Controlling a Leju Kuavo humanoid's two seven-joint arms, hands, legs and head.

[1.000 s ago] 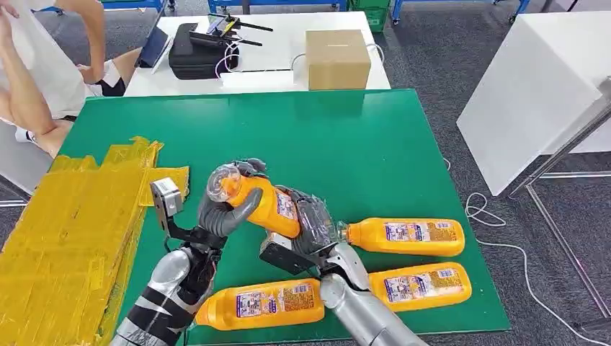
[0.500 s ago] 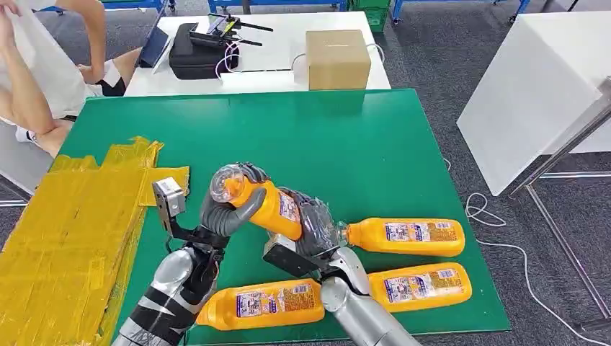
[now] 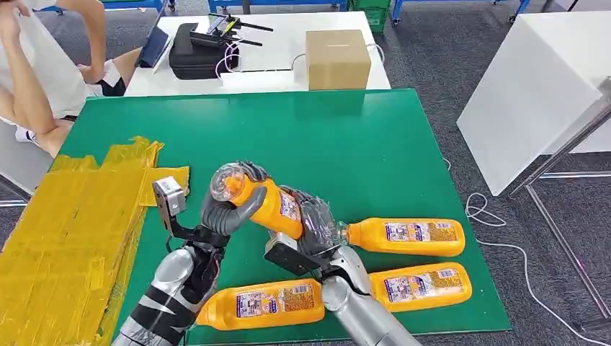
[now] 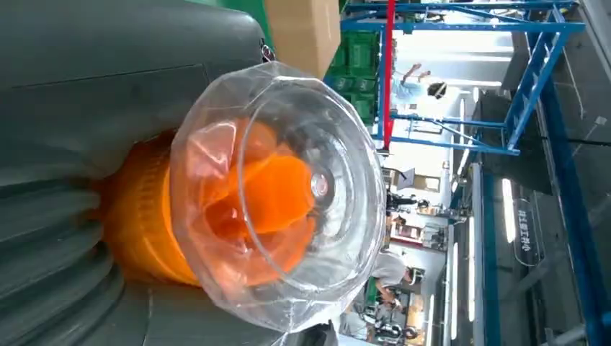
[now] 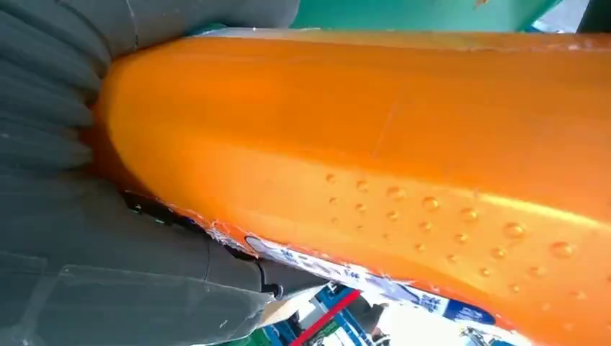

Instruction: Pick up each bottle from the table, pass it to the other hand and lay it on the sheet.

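An orange bottle (image 3: 270,205) with a clear cap is held tilted above the green table (image 3: 324,137), cap toward the left. My left hand (image 3: 227,205) grips its neck end, and the clear cap (image 4: 277,194) shows close up in the left wrist view. My right hand (image 3: 313,227) wraps the bottle's base end; its orange body (image 5: 403,158) shows in the right wrist view. Three more orange bottles lie on the table: one (image 3: 407,236) right of my hands, one (image 3: 421,285) nearer the front edge, one (image 3: 263,304) between my forearms. The yellow sheet (image 3: 72,231) lies at the left.
A cardboard box (image 3: 337,58) and a black case (image 3: 193,52) with a controller stand on the white table behind. A person (image 3: 43,72) sits at the far left. A white table (image 3: 533,94) stands to the right, with cables on the floor.
Both hands and the held bottle have shifted very slightly toward the right; otherwise nothing has moved.
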